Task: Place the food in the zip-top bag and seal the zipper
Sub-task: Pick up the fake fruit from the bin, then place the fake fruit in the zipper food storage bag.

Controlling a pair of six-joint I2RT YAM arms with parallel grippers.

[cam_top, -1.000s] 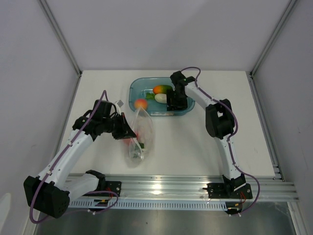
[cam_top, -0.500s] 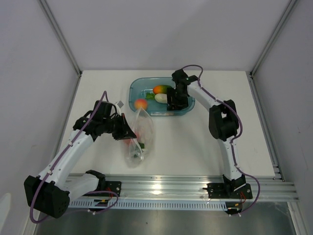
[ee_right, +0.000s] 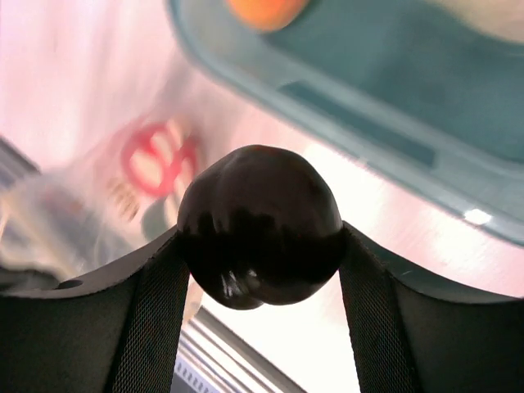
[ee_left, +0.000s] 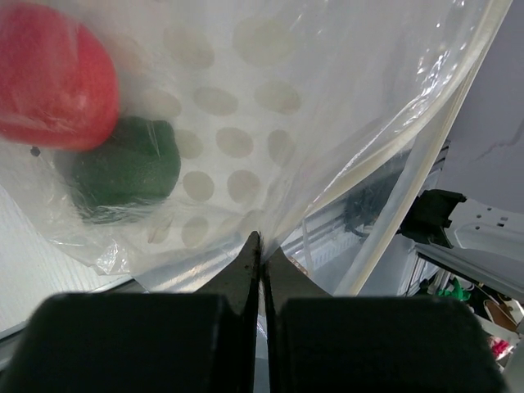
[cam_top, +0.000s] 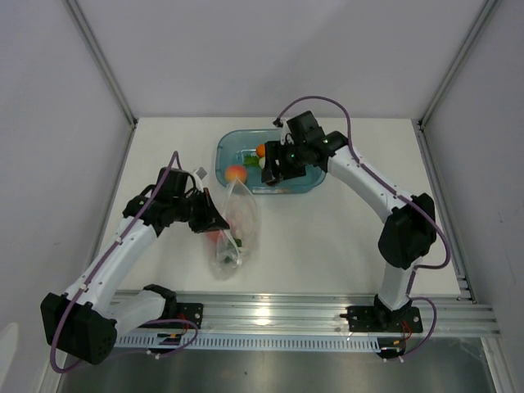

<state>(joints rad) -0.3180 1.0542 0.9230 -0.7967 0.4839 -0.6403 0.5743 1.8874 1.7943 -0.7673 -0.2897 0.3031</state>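
Progress looks about midway. The bag (cam_top: 235,233) lies on the tabletop (cam_top: 327,246) just in front of the tub (cam_top: 223,146), with a red piece (ee_left: 49,78) and a green one (ee_left: 127,168) already inside. The left hand (ee_left: 260,246) is pinched tight on the bag's plastic near its edge. The right hand (ee_right: 260,237) grips a dark purple fruit (ee_right: 260,205) between both fingers, spread only as wide as the fruit, and is poised over the tub's near rim on the bag side. A peach piece (cam_top: 236,173) and an orange-green one (cam_top: 263,150) sit in the tub. More trips look needed before the zipper, apparently unsealed, gets pressed shut.
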